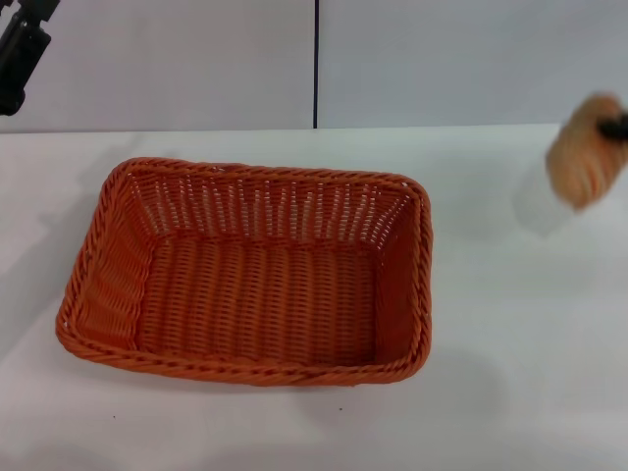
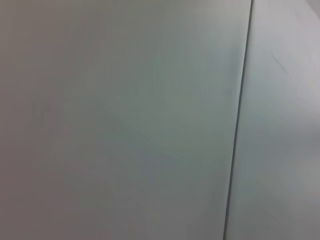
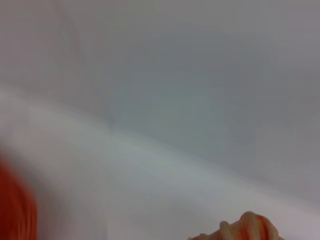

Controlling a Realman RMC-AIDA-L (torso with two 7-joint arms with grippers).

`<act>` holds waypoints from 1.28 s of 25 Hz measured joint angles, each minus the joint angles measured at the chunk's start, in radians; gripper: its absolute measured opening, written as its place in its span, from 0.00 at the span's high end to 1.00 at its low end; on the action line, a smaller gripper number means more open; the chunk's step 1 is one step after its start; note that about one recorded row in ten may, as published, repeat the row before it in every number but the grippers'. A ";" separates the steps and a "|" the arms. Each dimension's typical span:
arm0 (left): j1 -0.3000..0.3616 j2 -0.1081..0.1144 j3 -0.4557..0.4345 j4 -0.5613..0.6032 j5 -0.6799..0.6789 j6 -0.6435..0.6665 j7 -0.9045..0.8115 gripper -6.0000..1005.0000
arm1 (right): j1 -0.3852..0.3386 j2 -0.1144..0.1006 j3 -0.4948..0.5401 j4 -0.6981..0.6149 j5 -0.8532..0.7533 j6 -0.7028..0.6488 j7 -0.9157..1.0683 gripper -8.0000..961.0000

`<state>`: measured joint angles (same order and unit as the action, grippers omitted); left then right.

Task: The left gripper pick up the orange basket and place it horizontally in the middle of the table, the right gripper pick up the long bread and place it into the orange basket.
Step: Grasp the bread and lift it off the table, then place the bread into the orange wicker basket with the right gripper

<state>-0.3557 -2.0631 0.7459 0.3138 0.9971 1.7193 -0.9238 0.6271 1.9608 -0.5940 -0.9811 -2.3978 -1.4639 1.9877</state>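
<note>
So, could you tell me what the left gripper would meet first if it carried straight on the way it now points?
Probably the wall: the left wrist view shows only that grey panel and its dark seam. The left gripper itself is raised beyond the table's far left corner.

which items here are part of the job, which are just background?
Job:
- orange basket, on the table
- long bread, lifted at the right edge by right gripper
- left gripper, raised far left

Background:
- grey wall
- dark wall seam

Large orange basket (image 1: 250, 280) of woven wicker sits empty, lengthwise across the middle of the white table (image 1: 510, 373). Striped long bread (image 1: 584, 152) hangs above the table, well right of it.
</note>
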 joint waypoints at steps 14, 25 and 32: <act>-0.019 0.000 -0.025 -0.001 -0.002 -0.010 0.003 0.44 | -0.044 0.057 -0.131 -0.073 0.769 -0.100 -0.151 0.76; -0.026 -0.001 -0.028 -0.001 -0.002 -0.029 0.004 0.44 | 0.090 0.085 -0.365 0.132 0.794 -0.091 -0.250 0.78; -0.031 -0.003 -0.028 -0.003 -0.002 -0.037 0.006 0.44 | 0.155 0.084 -0.497 0.298 0.788 -0.096 -0.325 0.79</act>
<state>-0.3869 -2.0661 0.7177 0.3112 0.9955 1.6825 -0.9174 0.7818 2.0447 -1.0912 -0.6836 -1.6098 -1.5596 1.6625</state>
